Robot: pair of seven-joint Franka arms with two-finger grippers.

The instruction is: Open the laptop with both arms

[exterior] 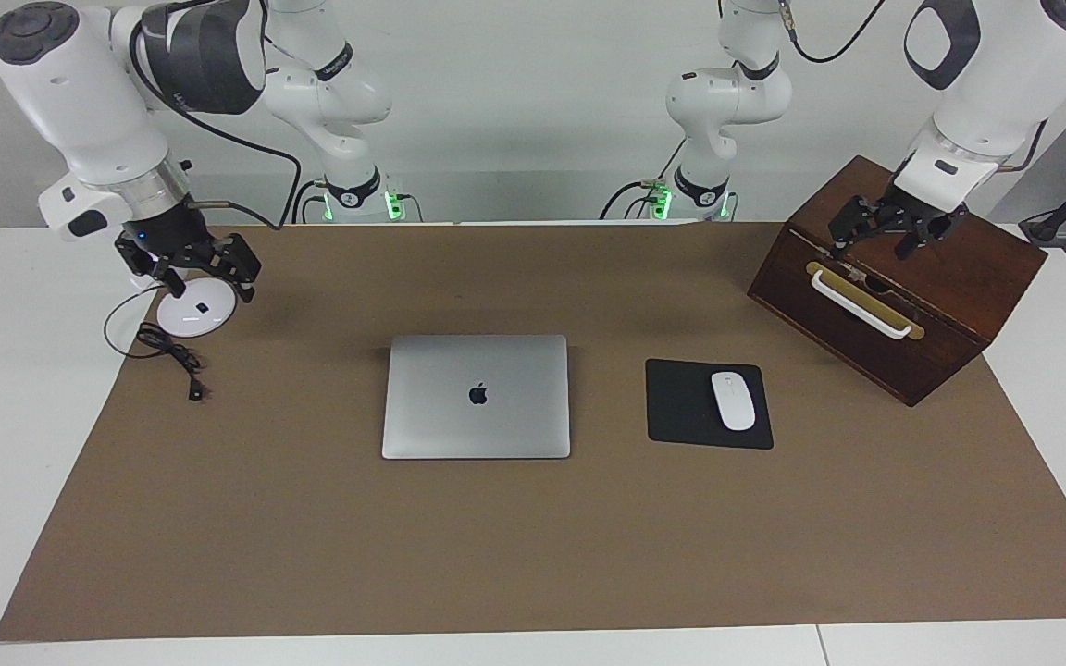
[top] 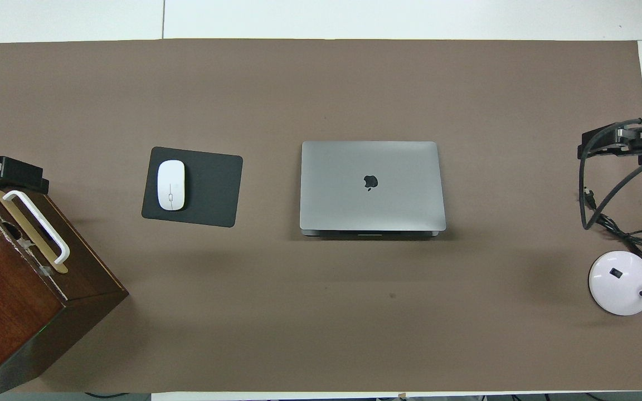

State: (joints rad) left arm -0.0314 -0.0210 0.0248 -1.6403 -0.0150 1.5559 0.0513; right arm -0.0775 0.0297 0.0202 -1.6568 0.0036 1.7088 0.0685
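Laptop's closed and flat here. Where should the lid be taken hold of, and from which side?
The lid's edge nearer to the robots, probably. The laptop lies flat and shut, and that edge shows a notch at its middle, so the hinge is likely at the farther edge. Come in low from the robots' side, lifting at the notch.

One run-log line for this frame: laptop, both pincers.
laptop: shut, flat, untouched | left pincer: open, over wooden box | right pincer: beyond lamp base
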